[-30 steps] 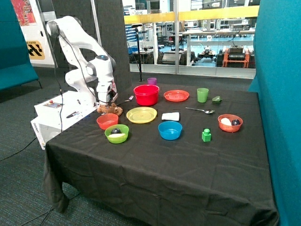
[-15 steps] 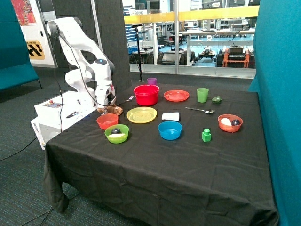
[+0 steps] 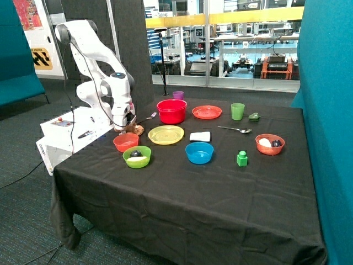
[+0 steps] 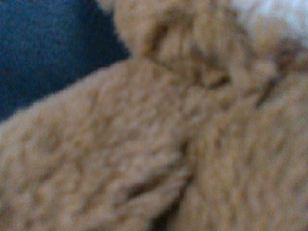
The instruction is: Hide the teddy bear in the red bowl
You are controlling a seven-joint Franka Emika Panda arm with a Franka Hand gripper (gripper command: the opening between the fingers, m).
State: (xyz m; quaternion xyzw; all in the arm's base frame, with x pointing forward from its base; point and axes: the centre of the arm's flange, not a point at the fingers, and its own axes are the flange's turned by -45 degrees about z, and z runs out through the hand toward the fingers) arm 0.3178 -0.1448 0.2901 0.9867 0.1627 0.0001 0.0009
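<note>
The teddy bear (image 3: 135,130) lies on the black tablecloth near the table's far left edge, between the small orange-red bowl (image 3: 126,141) and the red bowl (image 3: 171,111). My gripper (image 3: 127,125) is down on the bear and covers most of it. In the wrist view the bear's brown fur (image 4: 144,144) fills almost the whole picture, very close to the camera. The red bowl stands upright behind the yellow plate (image 3: 166,134), a short way from the bear.
A green bowl (image 3: 137,156) and a blue bowl (image 3: 199,152) stand nearer the front. A fork (image 3: 148,117), an orange plate (image 3: 207,112), a green cup (image 3: 237,111), a spoon (image 3: 234,129) and a purple cup (image 3: 178,95) lie around the red bowl.
My gripper has come down onto the teddy bear, which now shows less than before. The bowls have not moved.
</note>
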